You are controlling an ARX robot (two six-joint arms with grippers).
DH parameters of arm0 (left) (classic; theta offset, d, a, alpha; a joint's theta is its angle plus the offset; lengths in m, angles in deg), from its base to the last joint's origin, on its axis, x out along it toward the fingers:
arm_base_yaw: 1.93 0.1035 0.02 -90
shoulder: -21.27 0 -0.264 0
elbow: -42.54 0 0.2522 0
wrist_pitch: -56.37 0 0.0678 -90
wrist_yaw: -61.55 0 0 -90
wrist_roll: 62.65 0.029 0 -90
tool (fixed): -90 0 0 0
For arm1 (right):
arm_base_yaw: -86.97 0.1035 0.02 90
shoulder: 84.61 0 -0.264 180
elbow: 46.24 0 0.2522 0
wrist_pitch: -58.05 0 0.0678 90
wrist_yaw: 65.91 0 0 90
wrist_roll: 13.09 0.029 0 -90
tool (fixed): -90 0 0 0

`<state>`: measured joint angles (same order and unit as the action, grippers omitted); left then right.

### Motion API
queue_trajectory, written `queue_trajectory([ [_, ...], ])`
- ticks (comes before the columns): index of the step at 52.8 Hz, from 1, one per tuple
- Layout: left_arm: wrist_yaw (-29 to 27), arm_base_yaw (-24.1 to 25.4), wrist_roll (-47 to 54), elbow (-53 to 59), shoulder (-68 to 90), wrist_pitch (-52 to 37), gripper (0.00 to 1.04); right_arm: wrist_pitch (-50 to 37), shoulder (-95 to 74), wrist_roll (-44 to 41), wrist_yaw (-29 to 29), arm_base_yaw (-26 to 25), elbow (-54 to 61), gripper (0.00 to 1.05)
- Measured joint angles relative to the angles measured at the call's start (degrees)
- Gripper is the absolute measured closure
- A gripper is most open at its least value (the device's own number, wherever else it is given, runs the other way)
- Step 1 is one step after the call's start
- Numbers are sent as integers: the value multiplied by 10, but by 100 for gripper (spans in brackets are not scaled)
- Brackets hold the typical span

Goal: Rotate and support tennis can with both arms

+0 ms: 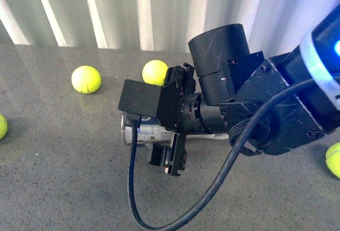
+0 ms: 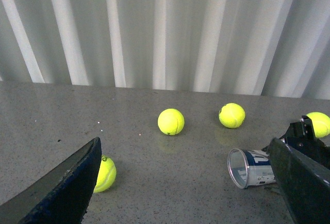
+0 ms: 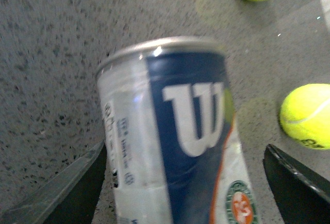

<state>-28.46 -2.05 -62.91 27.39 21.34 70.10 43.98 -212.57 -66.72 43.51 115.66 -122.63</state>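
The right arm [image 1: 281,109] is built of bulky matte black housings, marked with fine pale scratches and dotted with small round screws. A broad black cylinder [image 1: 219,50] is set at one joint, and a white ring [image 1: 317,66] lit blue is wrapped round the segment behind. A square black camera box [image 1: 139,98] is fixed at the wrist, and a thick black cable [image 1: 159,212] is plugged in beneath it. The right claw [image 1: 174,120] is black and pierced with small holes; of the left claw [image 2: 184,152] only two flat dark fingers [image 2: 67,190] with greyish faces are shown
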Motion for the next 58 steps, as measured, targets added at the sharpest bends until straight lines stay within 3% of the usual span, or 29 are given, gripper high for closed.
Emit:
queue_trajectory([
  [3,0,0,0,0,0,0,7,-5,23,17,4,1,11,5],
  [16,0,0,0,0,0,0,7,-88,168,106,-4,-5,125,7],
  [23,0,0,0,0,0,0,7,-186,306,312,-155,-46,226,7],
  [31,0,0,0,0,0,0,7,-105,470,562,-367,-133,332,7],
  [34,-1,0,0,0,0,0,7,-100,491,610,-393,-150,353,7],
  [40,2,0,0,0,0,0,7,-107,496,654,-377,-148,360,8],
  [47,-3,0,0,0,0,0,7,-285,496,579,-306,-165,430,30],
  [58,0,0,0,0,0,0,7,-291,576,544,-283,-201,500,64],
])
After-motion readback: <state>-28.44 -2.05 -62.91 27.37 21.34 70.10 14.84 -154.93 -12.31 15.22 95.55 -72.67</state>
